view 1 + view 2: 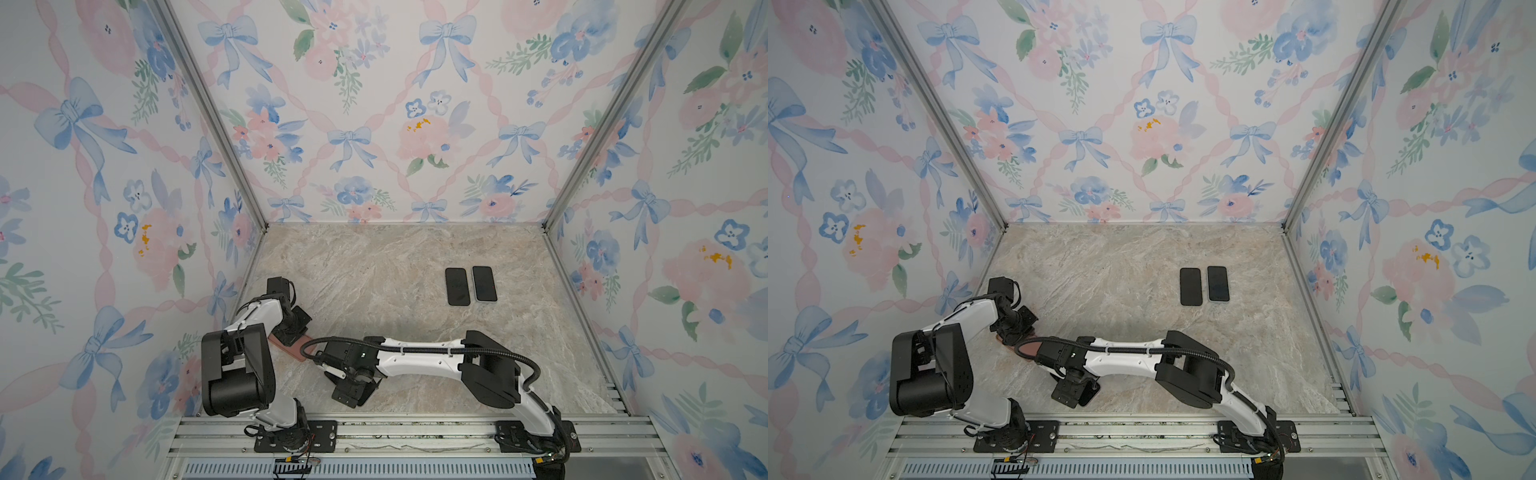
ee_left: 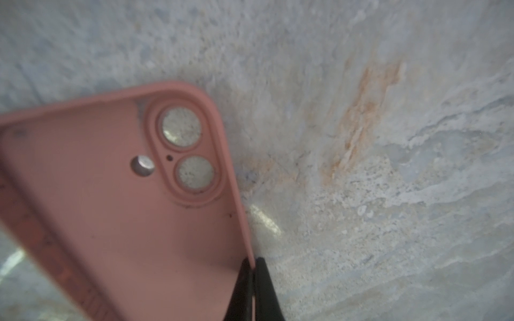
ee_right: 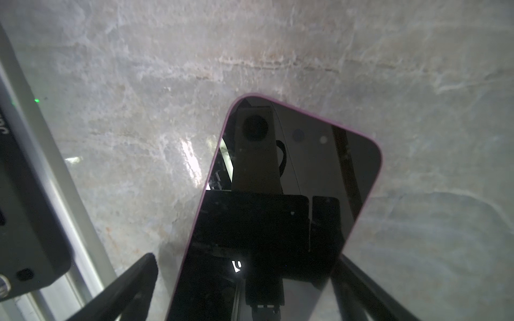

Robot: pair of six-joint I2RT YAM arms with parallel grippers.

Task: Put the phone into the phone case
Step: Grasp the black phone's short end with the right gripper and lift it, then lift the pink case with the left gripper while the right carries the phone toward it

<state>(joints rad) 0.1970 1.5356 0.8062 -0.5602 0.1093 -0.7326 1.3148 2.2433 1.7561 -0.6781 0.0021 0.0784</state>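
Pink silicone phone case (image 2: 116,211): your left jaws clench its rim; right jaws, released, straddle the pink-edged black phone (image 3: 278,180); two black slab phones (image 1: 457,286) lie well away.

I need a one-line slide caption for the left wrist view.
Left gripper pinches the side wall of the empty pink phone case, marble table behind.

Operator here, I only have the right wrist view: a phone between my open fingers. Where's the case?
Observer: The left gripper is shut on the side rim of the pink phone case.
Operator: Anything in it?
Observer: Nothing; in the left wrist view the table shows through its camera holes.
Operator: Other phones around?
Observer: Yes, in both top views a left dark phone and a right dark phone lie side by side toward the table's far right.
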